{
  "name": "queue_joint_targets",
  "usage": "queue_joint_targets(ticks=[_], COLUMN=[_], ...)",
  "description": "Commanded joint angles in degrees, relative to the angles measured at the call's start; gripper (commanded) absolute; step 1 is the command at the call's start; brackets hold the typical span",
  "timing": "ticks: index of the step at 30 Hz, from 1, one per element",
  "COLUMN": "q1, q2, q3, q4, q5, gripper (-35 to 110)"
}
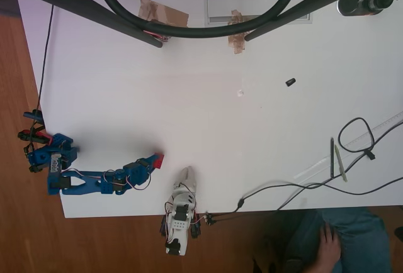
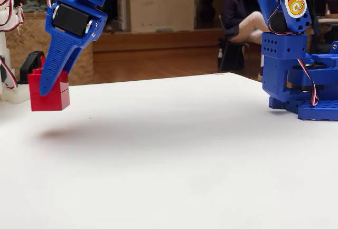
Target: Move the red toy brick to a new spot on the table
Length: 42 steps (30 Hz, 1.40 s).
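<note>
Above the smooth white table (image 2: 185,150), the end effector (image 2: 48,84) clamps the red toy brick (image 2: 50,96) (blocky, glossy plastic).

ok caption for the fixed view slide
Blue gripper holds the red brick lifted clear above the white table.

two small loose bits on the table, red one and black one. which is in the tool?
The red toy brick. The blue tool is clamped on it and holds it clear of the table; the small black piece lies alone far across.
</note>
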Motion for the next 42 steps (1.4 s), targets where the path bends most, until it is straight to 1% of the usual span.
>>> queue_joint_targets(ticks=[1,10,21,26,29,34,42], q1=[-0.44,-0.79,-4.92,-5.98,-5.36,-4.66,-4.92], q2=[-1.76,-13.1,-16.61,-17.67,-18.37,-17.49,-15.91], q3=[-13.36,-28.39,-30.32,-29.88,-29.79,-27.33,-25.4], q4=[0.7,0.35,1.58,0.44,0.44,0.26,0.88], q5=[0.18,3.16,11.43,14.06,14.41,15.47,17.31], gripper=[0,0,0,0,4,17,20])
